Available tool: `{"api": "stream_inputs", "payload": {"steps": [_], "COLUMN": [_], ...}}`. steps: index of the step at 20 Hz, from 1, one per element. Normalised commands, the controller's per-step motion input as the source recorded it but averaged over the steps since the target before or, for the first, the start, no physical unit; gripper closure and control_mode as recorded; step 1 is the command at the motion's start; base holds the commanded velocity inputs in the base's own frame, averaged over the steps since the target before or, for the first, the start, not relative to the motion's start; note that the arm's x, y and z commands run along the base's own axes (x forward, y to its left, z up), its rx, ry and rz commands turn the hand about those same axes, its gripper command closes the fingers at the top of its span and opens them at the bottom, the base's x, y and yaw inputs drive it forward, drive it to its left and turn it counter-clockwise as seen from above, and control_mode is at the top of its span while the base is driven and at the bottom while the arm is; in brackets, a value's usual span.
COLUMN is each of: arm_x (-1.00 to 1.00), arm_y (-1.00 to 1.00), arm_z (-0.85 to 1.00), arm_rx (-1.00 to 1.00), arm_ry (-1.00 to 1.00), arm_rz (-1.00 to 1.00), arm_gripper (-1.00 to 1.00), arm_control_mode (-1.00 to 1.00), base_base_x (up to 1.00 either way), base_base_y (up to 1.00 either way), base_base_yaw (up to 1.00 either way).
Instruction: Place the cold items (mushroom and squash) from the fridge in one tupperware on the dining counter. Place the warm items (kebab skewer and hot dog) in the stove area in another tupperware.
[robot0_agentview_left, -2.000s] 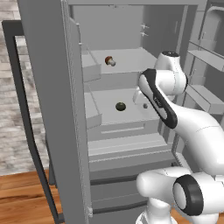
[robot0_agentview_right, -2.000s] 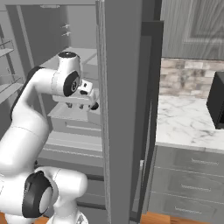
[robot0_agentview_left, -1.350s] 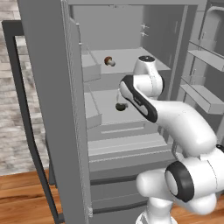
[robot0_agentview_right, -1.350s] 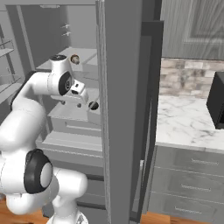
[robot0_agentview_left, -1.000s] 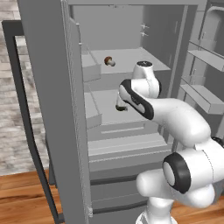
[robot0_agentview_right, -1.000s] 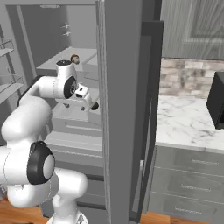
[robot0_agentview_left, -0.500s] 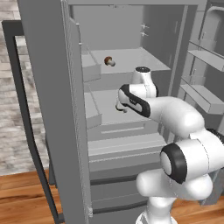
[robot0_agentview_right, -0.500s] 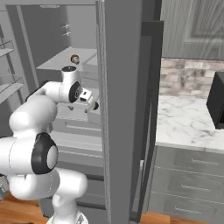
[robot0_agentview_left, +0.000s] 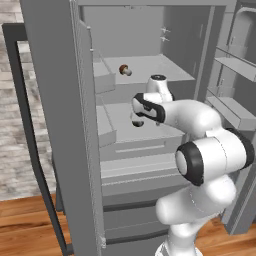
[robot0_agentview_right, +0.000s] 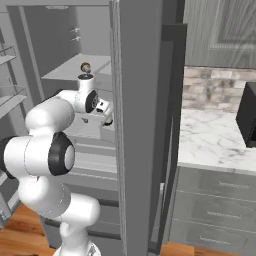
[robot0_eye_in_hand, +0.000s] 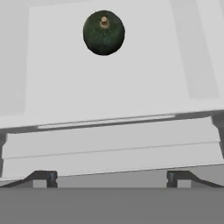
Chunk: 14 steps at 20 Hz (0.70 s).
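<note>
Change since two seconds back: arm folds inward from the fridge's right side and now reaches over the middle shelf; the base views hold the same framing, so the cart itself stays put.
Gripper (robot0_eye_in_hand: 111, 177): spread as wide as it goes, nothing between the tips; in the hand view the two dark fingertips (robot0_eye_in_hand: 41, 176) stand far apart at the lower edge.
Squash (robot0_eye_in_hand: 103, 32): dark green, round, stem nub pointing up toward the camera; it sits on the middle shelf (robot0_eye_in_hand: 109, 92) of the fridge (robot0_agentview_left: 60, 125).
Key relation: in the hand view the squash lies at 12 o'clock from the gripper, a touch toward 11, well apart from the tips, with bare shelf between them.
Long axis: none to speak of, since it is round from this angle, so my guess is any closing direction will do.
Coming move: likely a straight advance toward 12 o'clock to bring the tips to either side of the squash.
Mushroom (robot0_agentview_left: 124, 70): on the upper shelf, at roughly 11 o'clock from the wrist in the left base view, untouched.
</note>
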Motion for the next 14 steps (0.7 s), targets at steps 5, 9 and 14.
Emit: {"api": "stream_inputs", "payload": {"steps": [5, 9, 14], "arm_x": [0.35, 0.35, 0.29], "arm_y": [0.0, -0.02, 0.0], "arm_z": [-0.17, -0.18, -0.22], "arm_rx": [0.0, 0.0, 0.0], "arm_ry": [0.07, 0.06, 0.0], "arm_rz": [0.0, 0.0, 0.0], "arm_gripper": [-1.0, -1.0, -1.0], "arm_control_mode": [-1.0, -1.0, -1.0], "base_base_x": [0.0, 0.0, 0.0], "base_base_y": [0.0, 0.0, 0.0], "base_base_yaw": [0.0, 0.0, 0.0]}}
